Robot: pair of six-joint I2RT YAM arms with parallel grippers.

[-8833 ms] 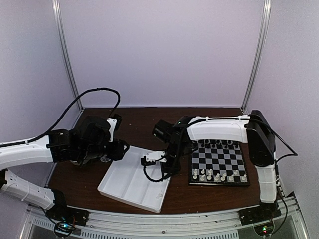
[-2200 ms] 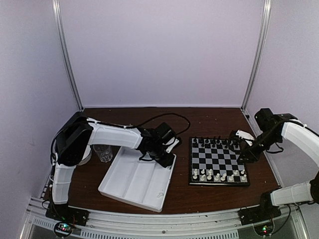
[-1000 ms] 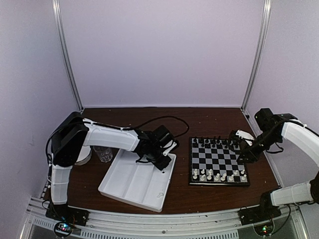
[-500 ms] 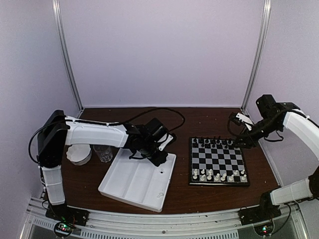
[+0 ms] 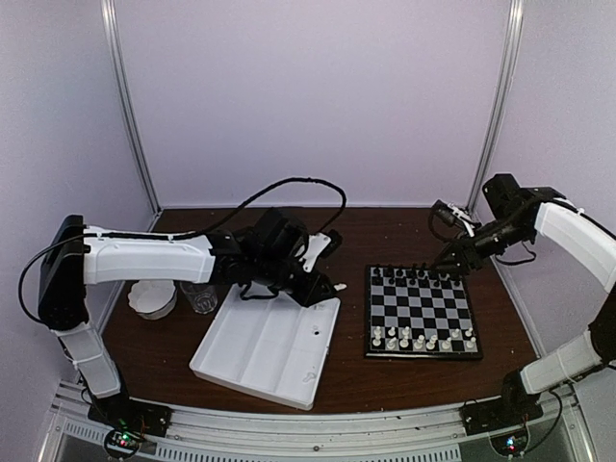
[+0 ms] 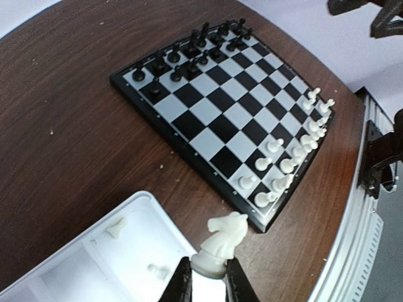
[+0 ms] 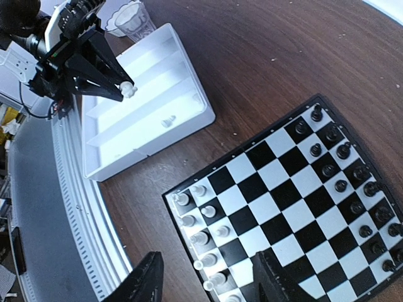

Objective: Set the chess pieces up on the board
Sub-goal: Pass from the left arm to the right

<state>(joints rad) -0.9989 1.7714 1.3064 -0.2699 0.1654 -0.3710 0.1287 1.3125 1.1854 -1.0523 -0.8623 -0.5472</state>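
White knight: clamped in left gripper, held above far right corner of white tray, left of board. Right gripper: spread wide, empty, over board's far edge.

l gripper w/ white knight now up off tray

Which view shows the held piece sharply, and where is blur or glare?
Left wrist view: the white knight in the left gripper is sharp. Right wrist view: the tray is washed out, the fingers of the right gripper dark and soft. Top view: the chess pieces on the board are tiny, shapeless.
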